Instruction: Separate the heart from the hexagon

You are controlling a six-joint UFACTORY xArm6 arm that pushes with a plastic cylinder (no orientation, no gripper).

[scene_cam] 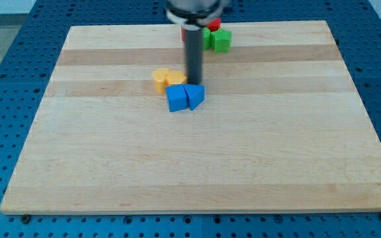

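Note:
Two yellow blocks sit touching just above the board's middle: the left one (160, 79) looks like a heart, and the right one (176, 79) looks like a hexagon, though its shape is hard to make out. My tip (194, 84) stands just right of the yellow hexagon, at the top edge of a blue triangle (195, 96). A blue cube (176, 99) lies directly below the yellow hexagon and touches the blue triangle's left side.
A green block (221, 41) lies near the board's top edge, right of the rod. A red block (214, 25) sits above it, and a red bit (184, 34) shows left of the rod. The wooden board (276, 145) lies on a blue perforated table.

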